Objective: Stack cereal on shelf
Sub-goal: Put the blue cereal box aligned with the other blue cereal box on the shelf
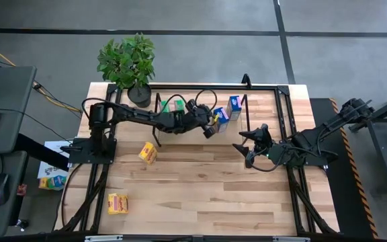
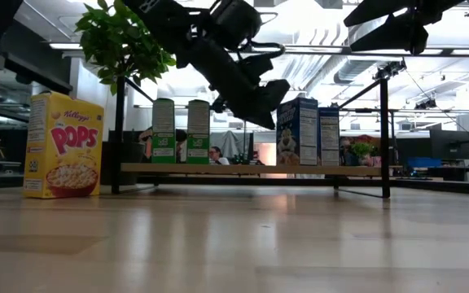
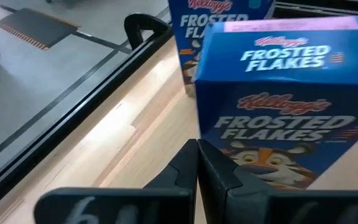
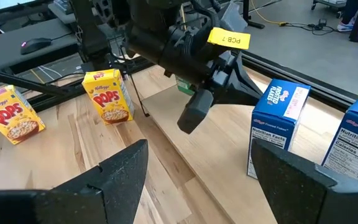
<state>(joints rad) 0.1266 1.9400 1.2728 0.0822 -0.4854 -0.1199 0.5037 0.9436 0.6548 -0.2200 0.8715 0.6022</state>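
The shelf (image 1: 158, 114), thin black rods over a light board (image 2: 251, 168), stands at the table's far side. Two green cereal boxes (image 2: 164, 130) (image 2: 198, 130) and two blue ones (image 2: 298, 130) (image 2: 329, 134) stand upright on the board. My left gripper (image 3: 197, 167) is shut and hovers over the board right at the left side of the nearer blue box (image 3: 284, 106), with no gap showing in the right wrist view (image 4: 191, 115). Two yellow boxes (image 1: 148, 153) (image 1: 117, 203) sit on the table. My right gripper (image 4: 201, 186) is open, right of the shelf (image 1: 247, 146).
A potted plant (image 1: 130, 64) stands at the table's far left corner. A black frame (image 1: 287, 121) runs round the table's edge. Bare wood lies across the near half of the table (image 1: 213, 195). Between the green and blue boxes the board is bare (image 2: 234, 168).
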